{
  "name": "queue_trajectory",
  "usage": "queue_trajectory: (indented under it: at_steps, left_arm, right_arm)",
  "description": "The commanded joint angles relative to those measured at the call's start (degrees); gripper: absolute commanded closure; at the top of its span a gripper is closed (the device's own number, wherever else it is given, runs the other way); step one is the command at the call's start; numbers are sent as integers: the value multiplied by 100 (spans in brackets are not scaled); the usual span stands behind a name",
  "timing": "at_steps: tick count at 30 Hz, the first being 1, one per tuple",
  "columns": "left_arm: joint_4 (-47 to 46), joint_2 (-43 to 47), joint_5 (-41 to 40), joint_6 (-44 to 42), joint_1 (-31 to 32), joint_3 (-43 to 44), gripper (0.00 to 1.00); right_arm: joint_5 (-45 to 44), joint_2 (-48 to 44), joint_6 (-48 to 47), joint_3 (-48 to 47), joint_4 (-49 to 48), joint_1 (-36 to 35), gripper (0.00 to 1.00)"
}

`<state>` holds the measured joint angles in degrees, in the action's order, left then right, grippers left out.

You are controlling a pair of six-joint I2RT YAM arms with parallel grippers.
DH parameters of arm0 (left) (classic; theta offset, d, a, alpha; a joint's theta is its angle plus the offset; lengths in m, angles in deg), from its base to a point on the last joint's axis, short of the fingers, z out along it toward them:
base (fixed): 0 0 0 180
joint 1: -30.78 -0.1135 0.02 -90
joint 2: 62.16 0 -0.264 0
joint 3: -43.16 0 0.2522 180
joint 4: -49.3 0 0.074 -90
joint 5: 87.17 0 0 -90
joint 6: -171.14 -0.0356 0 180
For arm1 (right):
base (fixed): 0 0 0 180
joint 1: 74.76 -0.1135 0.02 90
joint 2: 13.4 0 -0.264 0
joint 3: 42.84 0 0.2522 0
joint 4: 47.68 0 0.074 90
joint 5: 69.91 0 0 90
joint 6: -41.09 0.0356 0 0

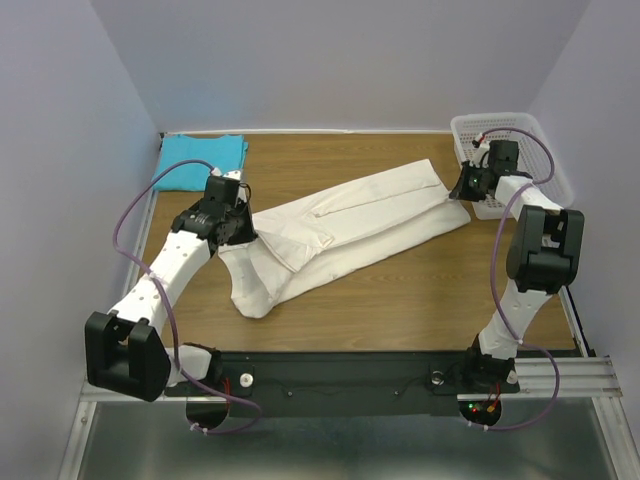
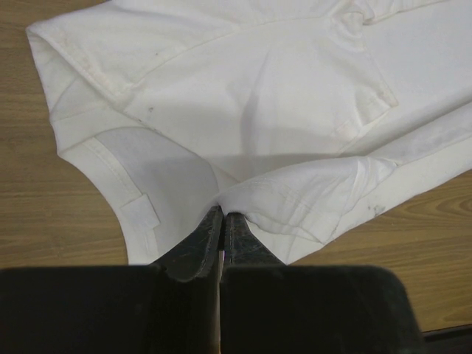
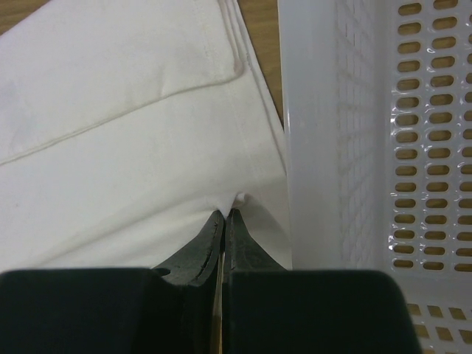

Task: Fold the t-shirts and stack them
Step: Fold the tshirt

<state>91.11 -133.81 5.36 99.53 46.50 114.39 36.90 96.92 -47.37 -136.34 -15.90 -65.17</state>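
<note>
The cream-white t-shirt (image 1: 340, 225) lies stretched in a long folded band across the wooden table, from left front to right back. My left gripper (image 1: 243, 222) is shut on its cloth at the left end; in the left wrist view the gripper (image 2: 223, 214) pinches a fold of the white t-shirt (image 2: 243, 96). My right gripper (image 1: 462, 187) is shut on the shirt's right end; in the right wrist view the gripper (image 3: 228, 212) nips the white cloth (image 3: 118, 140). The turquoise-blue t-shirt (image 1: 200, 160) lies folded in the back left corner.
A white mesh basket (image 1: 535, 135) stands at the back right, right beside my right gripper; its wall (image 3: 317, 133) fills the right of the right wrist view. Purple walls close in the table on three sides.
</note>
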Motion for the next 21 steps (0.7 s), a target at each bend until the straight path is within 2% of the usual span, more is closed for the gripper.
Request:
queue_trajectory:
  at_steps: [1, 10, 21]
  left_arm:
    - [-239, -93, -59, -125, -52, 343, 100]
    - [-283, -410, -129, -231, -52, 668, 100]
    - [-397, -525, -182, -257, -70, 669, 100]
  right_arm:
    - [-346, -310, -110, 73, -440, 17, 99]
    - [-495, -494, -277, 231, -484, 17, 99]
    - [-574, -696, -277, 486, -598, 8, 99]
